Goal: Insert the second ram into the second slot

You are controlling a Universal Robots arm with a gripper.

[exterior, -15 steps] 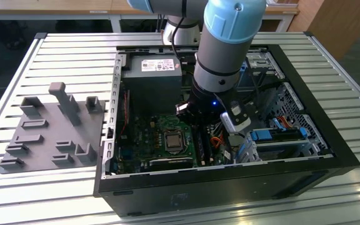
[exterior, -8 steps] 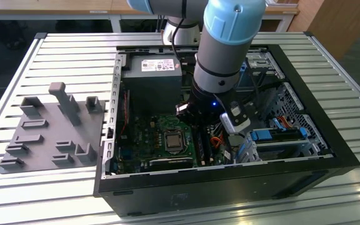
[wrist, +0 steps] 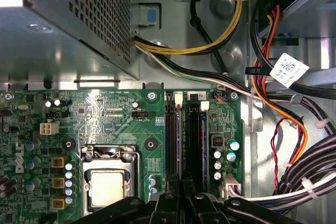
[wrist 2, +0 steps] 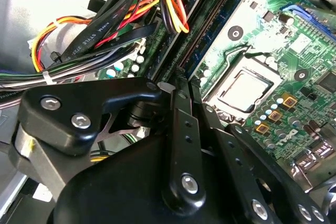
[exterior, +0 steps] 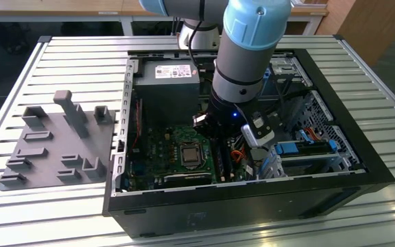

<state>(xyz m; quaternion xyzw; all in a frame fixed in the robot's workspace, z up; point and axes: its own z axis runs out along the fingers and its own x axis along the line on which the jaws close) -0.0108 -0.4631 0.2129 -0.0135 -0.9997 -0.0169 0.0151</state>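
Centrally, low in the first wrist view, the gripper (wrist: 181,190) stands over the memory slots (wrist: 186,140), fingers closed together on the second ram's (wrist: 180,145) top edge. Judged step: seating; pressing squarely until the latches (wrist: 179,98) engage is required.

txt: "DELL" on the motherboard | PSU sticker (exterior: 173,71): print unreadable | cable tag (wrist: 290,70): code pattern, unreadable

You see a gripper (wrist 2: 173,145) of smooth black metal with shiny silver screws. The motherboard (wrist: 110,124) is a green board with shiny metal bits. The cables (wrist 2: 105,30) have smooth plastic skins. The table (exterior: 67,62) is ribbed pale metal. The gray holder (exterior: 53,149) looks like dull plastic.
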